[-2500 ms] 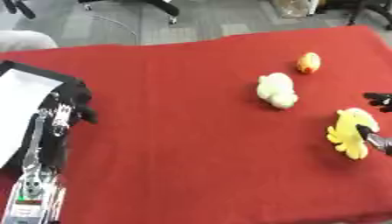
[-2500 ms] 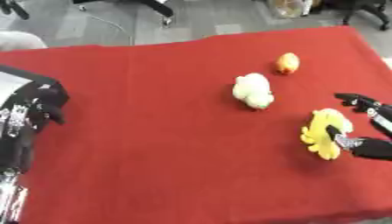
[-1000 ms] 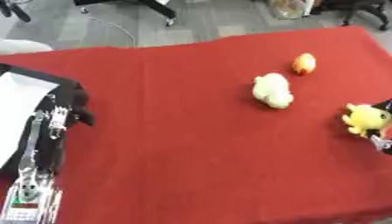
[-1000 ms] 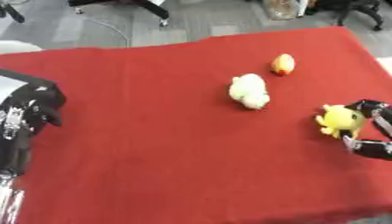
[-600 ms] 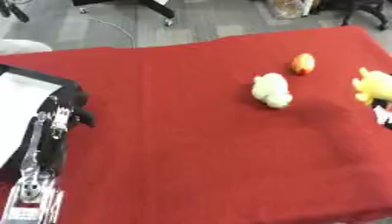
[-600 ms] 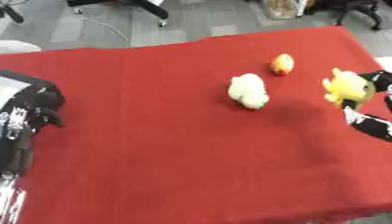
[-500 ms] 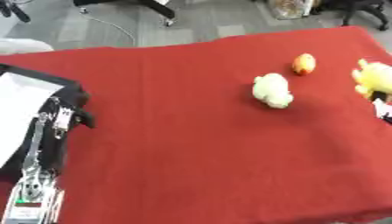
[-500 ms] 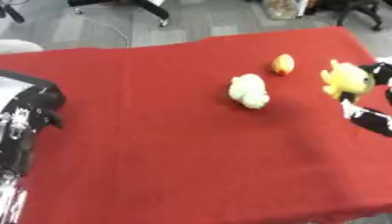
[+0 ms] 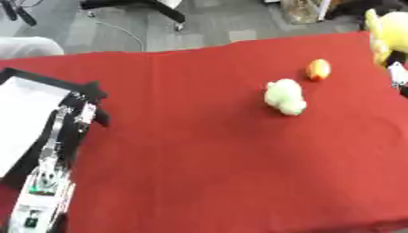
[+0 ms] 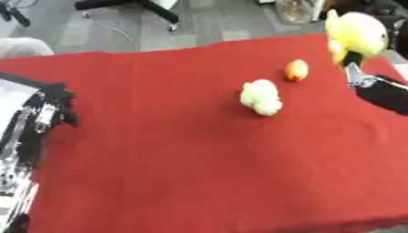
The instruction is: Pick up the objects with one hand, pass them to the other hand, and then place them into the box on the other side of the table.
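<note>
My right hand (image 10: 351, 62) is shut on a yellow plush toy (image 10: 356, 37) and holds it up in the air over the table's far right corner; the toy hides most of the fingers, and the black forearm (image 10: 385, 95) comes in from the right edge. A pale green-white plush toy (image 9: 285, 96) lies on the red cloth right of centre. Just beyond it sits a small orange object (image 9: 318, 69). My left hand (image 9: 80, 110) rests at the left with relaxed fingers and holds nothing, beside the black box with a white inside (image 9: 24, 108).
Red cloth (image 9: 183, 154) covers the whole table. Grey floor, a cable and chair legs (image 9: 151, 9) lie past the far edge. The left arm (image 9: 45, 177) stretches along the table's left side up from the bottom corner.
My right hand has lifted the yellow plush toy off the cloth and carried it up and towards the far right. The left hand and the other two objects have stayed put.
</note>
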Robot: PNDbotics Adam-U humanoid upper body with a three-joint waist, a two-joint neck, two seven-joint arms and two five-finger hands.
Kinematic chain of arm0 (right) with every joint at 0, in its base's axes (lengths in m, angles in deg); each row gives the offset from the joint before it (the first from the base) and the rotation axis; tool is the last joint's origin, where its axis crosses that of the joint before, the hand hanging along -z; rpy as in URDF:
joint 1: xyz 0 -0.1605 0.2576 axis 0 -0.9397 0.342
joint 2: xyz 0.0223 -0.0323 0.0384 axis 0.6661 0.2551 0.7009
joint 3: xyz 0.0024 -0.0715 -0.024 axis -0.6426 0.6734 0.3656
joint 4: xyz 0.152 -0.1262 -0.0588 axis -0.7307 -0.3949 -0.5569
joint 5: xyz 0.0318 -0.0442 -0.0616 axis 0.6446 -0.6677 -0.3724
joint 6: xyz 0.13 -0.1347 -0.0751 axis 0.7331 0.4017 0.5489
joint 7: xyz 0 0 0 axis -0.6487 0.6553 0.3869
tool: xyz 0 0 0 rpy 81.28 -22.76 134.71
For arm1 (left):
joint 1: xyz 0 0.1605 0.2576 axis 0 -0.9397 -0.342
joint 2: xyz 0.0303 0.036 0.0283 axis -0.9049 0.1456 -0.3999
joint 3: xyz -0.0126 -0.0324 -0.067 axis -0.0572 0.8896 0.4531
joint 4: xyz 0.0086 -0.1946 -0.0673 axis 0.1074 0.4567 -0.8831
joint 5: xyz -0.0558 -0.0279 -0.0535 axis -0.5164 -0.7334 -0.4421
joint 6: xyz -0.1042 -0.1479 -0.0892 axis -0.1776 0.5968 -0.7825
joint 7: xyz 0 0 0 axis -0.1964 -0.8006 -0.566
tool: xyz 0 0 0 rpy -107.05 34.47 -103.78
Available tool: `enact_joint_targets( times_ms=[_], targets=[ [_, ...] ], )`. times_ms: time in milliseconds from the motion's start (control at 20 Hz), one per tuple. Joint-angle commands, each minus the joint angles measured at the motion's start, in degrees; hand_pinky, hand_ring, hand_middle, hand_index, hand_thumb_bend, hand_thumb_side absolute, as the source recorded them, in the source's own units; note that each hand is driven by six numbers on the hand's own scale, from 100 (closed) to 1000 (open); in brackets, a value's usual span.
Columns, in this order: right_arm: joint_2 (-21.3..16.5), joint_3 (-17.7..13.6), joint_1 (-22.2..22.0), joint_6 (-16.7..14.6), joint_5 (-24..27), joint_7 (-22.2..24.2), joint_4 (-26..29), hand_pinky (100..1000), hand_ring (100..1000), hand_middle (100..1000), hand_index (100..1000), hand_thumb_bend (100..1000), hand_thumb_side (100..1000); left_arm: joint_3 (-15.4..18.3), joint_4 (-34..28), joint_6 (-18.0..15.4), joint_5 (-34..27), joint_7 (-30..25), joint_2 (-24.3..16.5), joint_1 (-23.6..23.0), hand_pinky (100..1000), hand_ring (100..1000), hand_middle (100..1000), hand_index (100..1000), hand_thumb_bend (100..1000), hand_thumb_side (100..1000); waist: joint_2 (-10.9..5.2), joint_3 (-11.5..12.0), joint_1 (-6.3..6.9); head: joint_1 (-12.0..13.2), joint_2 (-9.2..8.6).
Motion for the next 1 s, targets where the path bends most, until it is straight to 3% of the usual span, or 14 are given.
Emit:
enact_joint_targets(
  times_ms=[50,300,600,1000],
  targets=[
    [0.0,1.8,2.4,1.6,4.0,3.6,1.5,706,625,372,286,100,100,-1.8,1.6,-1.1,0.6,-2.2,-2.2,3.2,433,434,652,835,369,717,-1.5,0.1,-0.02,1.2,-0.14],
    [0.8,3.9,5.4,4.6,9.7,7.5,1.5,704,623,375,286,100,100,-3.5,5.0,-2.7,0.6,-4.6,-2.8,7.8,433,431,652,835,400,712,-1.43,0.5,-0.23,1.8,-0.14],
    [1.0,5.8,8.3,5.9,16.0,10.5,1.5,701,619,375,286,100,100,-7.5,7.3,-5.8,3.1,-9.2,-2.5,12.1,435,430,654,833,438,715,-1.28,1.0,-0.41,2.9,-0.14],
    [1.5,8.3,10.3,11.3,23.0,14.3,1.1,696,616,377,287,100,100,-10.4,4.6,-8.0,1.6,-11.9,0.4,15.0,445,438,660,839,471,713,-1.13,2.4,-0.53,2.5,-0.14]
  ],
)
